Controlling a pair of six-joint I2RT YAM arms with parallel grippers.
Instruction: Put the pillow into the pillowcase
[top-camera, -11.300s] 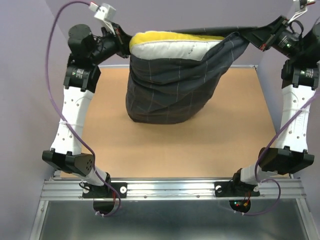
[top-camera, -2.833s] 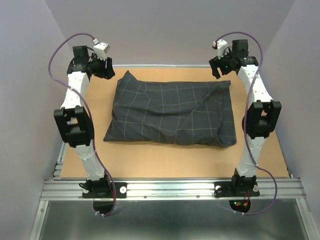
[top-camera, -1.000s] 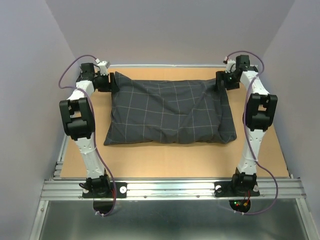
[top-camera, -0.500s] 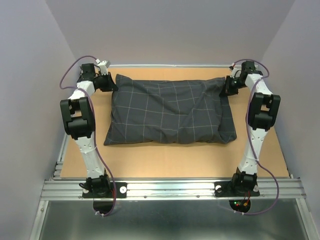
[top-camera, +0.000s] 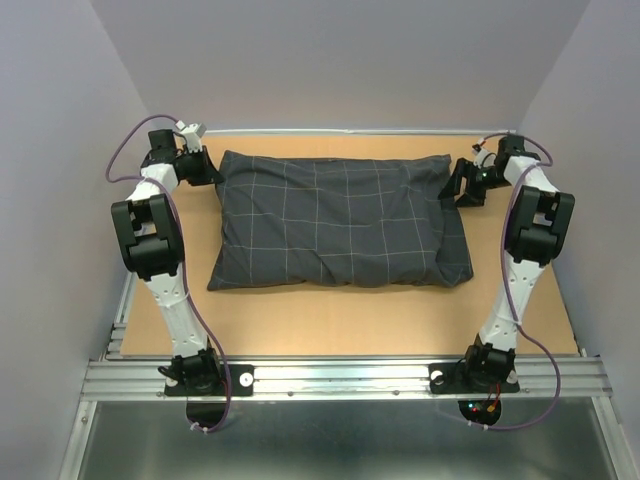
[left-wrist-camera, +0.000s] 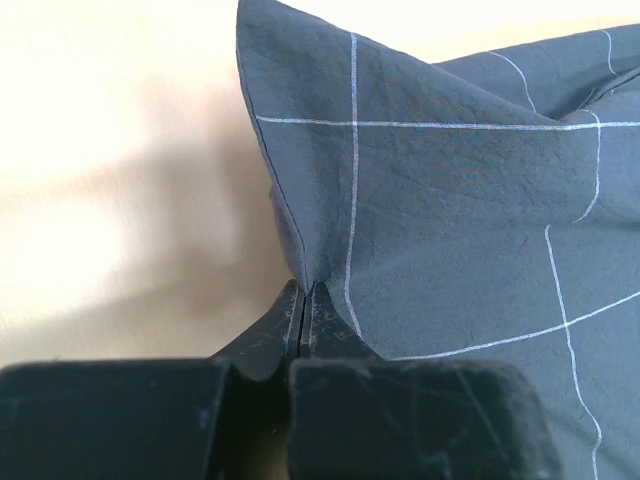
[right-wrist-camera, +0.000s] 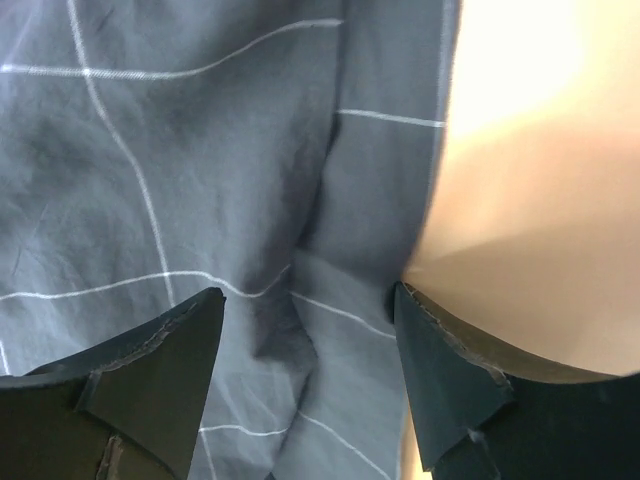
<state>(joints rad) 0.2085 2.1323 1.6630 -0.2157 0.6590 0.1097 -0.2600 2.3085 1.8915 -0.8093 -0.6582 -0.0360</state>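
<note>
Top external view showed one pillowcase (top-camera: 340, 225), dark grey with a thin pale grid, lying flat and plump across the far half of the one tabletop (top-camera: 330, 320). Its long sides ran left to right. The cloth covered whatever filled it, so the pillow itself could not be seen. The near right corner of the case bulged out a little toward the right edge of the tabletop.

Two arms reached from the near rail to the far side, one at each end of the case. The left arm (top-camera: 150, 235) bent over the left edge, and its tool (top-camera: 212, 171) sat at the far left corner of the case. The right arm (top-camera: 535, 225) rose along the right edge, and its tool (top-camera: 455, 187) sat at the far right corner.

Seen from the left wrist, that tool's two fingers (left-wrist-camera: 270, 335) were pressed together with no gap. The cloth's corner fold ran down into their tips, pinched there, and the corner stood up in a peak above them.

Seen from the right wrist, the other tool's two fingers (right-wrist-camera: 160, 370) stood wide apart and gripped nothing. The case's edge lay beneath the space between them, with bare tabletop to its right.
</note>
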